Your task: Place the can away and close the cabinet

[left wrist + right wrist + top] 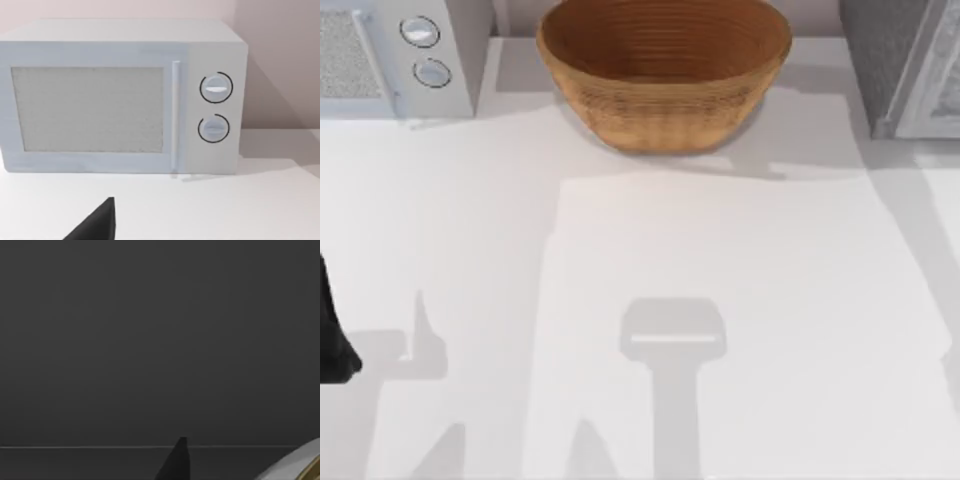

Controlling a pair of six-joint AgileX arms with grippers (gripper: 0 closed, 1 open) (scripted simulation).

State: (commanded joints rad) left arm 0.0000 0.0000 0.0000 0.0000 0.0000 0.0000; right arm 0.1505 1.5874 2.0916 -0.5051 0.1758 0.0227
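On the smooth white table (720,300): one round, ribbed brown wicker basket (663,70) back centre, one boxy white microwave (395,55) with two round dials back left, one grey cabinet (890,60) back right. Facing the microwave from the table's left edge: black left gripper (97,225), grip impossible to tell. Right wrist view dark; right gripper (176,462) grip and the can's place likewise impossible to tell.

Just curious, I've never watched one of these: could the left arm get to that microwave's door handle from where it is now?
Probably yes. The left arm sits at the table's left edge, its camera squarely facing the microwave, and bare table lies before the handle.
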